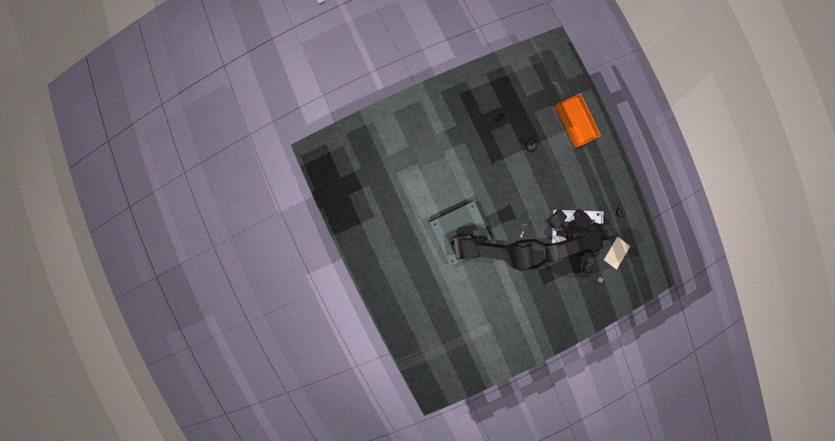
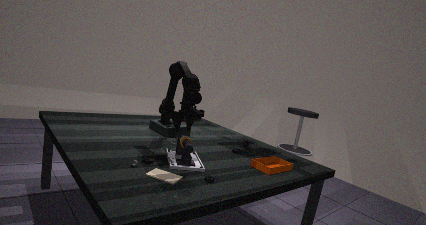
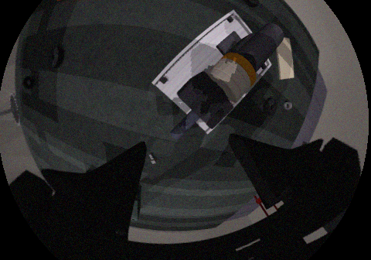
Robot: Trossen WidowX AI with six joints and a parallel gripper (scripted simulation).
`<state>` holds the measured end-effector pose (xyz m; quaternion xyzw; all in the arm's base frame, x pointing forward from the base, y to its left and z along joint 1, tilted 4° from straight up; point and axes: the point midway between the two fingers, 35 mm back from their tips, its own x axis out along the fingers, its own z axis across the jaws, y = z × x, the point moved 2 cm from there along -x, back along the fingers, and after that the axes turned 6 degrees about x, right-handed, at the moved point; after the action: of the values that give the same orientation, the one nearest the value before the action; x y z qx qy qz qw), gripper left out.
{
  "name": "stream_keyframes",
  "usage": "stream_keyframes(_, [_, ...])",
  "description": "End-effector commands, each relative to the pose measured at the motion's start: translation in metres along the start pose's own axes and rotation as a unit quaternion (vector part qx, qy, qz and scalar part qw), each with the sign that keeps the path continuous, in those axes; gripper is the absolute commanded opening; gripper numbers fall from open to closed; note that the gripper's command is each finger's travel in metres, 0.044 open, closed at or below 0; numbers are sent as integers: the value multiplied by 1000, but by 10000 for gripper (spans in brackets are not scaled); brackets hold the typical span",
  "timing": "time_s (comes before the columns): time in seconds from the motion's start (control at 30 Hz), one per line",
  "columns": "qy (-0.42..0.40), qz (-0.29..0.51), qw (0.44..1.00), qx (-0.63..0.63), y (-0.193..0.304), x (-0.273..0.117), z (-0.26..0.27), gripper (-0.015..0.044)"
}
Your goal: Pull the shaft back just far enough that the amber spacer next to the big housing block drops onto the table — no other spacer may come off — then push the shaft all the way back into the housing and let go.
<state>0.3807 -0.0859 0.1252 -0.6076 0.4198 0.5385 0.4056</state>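
The fixture is a white baseplate [image 3: 206, 43] [image 2: 199, 165] [image 1: 594, 212] carrying a dark block [image 3: 202, 94] and a dark shaft [image 3: 260, 42] [image 2: 188, 148]. An amber spacer [image 3: 246, 64] [image 2: 183, 139] sits on the shaft, with a cream spacer [image 3: 226, 77] beside it, between the amber one and the dark block. A thin rod end sticks out of the block towards my fingers. My gripper [image 3: 188, 141] [image 2: 182, 130] [image 1: 569, 220] is open and empty. It hangs above the fixture and touches nothing.
An orange tray [image 1: 578, 122] [image 2: 263, 167] stands towards one table corner. A cream card [image 1: 617, 252] [image 2: 163, 175] [image 3: 284, 59] lies beside the fixture. Black washers [image 2: 209, 178] [image 2: 237, 150] [image 2: 147, 159] and a small grey piece [image 2: 133, 163] lie loose around it. A stool [image 2: 302, 112] stands off the table.
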Motion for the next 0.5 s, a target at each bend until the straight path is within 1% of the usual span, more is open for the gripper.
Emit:
stream_keyframes(0.0, [2, -15, 917, -400, 3, -2, -5, 440])
stream_keyframes(0.23, [3, -12, 826, -563, 1, -2, -2, 440])
stream_keyframes(0.47, [0, -6, 707, -707, -1, -1, 1, 440])
